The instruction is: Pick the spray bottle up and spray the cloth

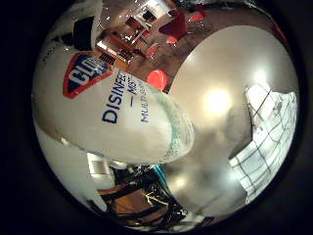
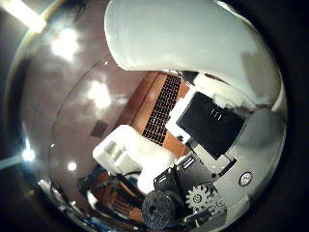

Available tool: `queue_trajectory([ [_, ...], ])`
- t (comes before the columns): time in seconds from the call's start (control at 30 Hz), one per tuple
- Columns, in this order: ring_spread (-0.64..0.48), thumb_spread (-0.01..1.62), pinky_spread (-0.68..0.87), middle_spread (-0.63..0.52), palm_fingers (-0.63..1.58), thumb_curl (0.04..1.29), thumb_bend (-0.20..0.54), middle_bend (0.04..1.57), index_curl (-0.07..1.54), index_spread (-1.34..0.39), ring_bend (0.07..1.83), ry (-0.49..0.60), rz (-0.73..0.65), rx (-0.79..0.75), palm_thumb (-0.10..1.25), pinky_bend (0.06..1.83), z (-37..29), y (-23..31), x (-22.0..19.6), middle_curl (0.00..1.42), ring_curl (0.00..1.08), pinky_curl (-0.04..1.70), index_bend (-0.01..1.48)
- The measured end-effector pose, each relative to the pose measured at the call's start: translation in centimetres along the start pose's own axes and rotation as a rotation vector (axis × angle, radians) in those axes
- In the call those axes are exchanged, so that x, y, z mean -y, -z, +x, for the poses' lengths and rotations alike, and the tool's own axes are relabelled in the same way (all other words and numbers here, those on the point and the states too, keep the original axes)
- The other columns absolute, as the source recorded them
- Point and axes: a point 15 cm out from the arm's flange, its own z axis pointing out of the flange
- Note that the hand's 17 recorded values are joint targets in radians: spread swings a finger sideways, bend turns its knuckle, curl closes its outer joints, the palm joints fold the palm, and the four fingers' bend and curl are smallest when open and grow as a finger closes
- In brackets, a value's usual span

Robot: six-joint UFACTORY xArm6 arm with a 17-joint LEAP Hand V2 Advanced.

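Observation:
The white spray bottle (image 1: 108, 98), with a blue and red label, fills much of the right little finger side palm view, close against the palm. Its clear lower part shows beside the label. The right thumb side palm view shows the bottle's white body (image 2: 183, 39) with my hand's (image 2: 208, 130) white and black fingers curled up against it. The cloth (image 1: 266, 127), white with a dark grid pattern, lies flat on the glossy table (image 1: 210, 69) beside the bottle and away from it.
The table reflects ceiling lights (image 2: 68, 43). Red chairs (image 1: 181, 24) and other furniture stand in the room beyond the table. A dark vent grille (image 2: 162, 111) shows past the bottle in the thumb side view.

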Motion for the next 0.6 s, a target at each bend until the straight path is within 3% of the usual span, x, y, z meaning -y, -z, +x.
queue_trajectory([
  [0.6,-0.16,0.77,-0.20,-0.08,1.18,0.86,-0.022,1.38,0.80,-0.22,1.49,-0.069,0.004,0.006,0.97,1.01,7.8,-3.6,-1.1,0.63,0.60,1.30,1.09],
])
